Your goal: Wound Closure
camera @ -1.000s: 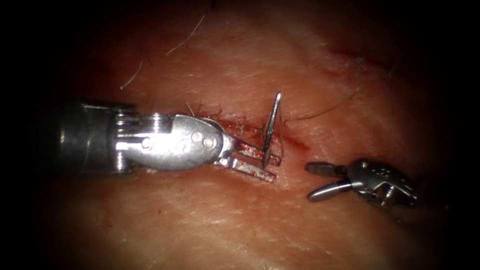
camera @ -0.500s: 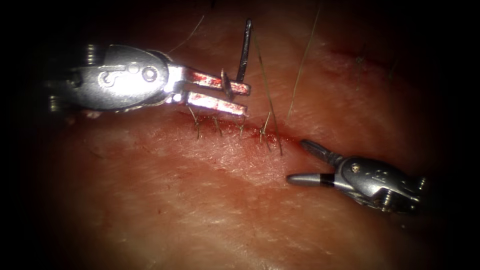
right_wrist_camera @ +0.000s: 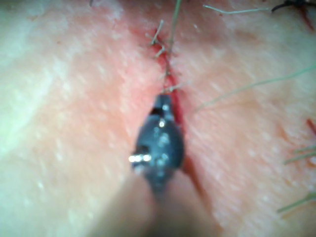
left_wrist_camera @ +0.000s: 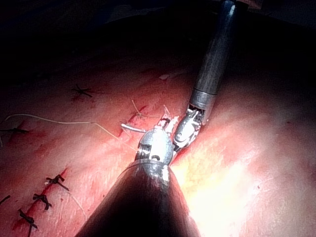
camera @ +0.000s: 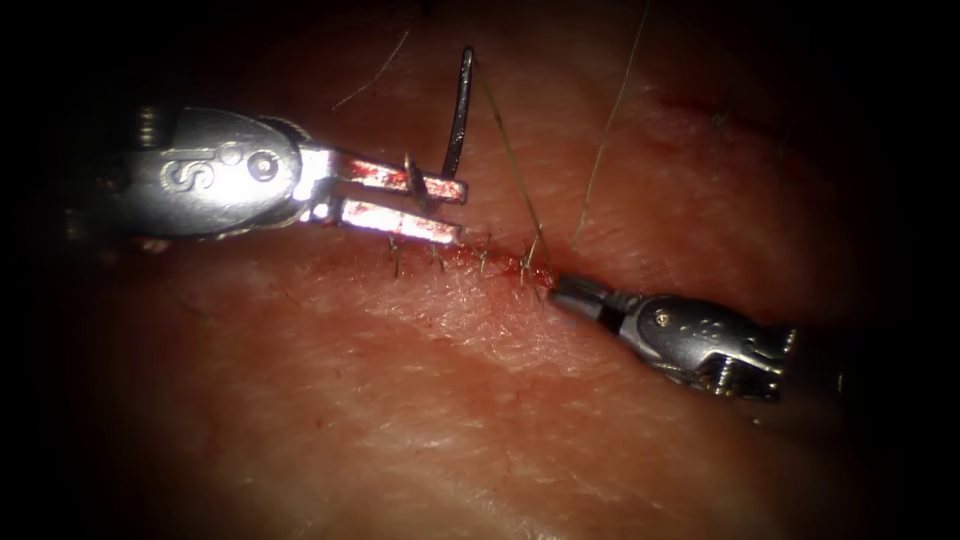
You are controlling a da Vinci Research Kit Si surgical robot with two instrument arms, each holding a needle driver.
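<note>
The left hand [camera: 440,205] grips the needle [camera: 458,115] clear above the tissue [camera: 450,400], while the right hand [camera: 575,295], closed, touches the cut [camera: 480,262].

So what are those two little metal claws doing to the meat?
They are sewing a cut in the tissue. The left tool holds the curved needle nearer one end, clear of the tissue, with thread running down to the cut. The right tool has its jaws shut at the cut's right end, by the last stitch.
</note>
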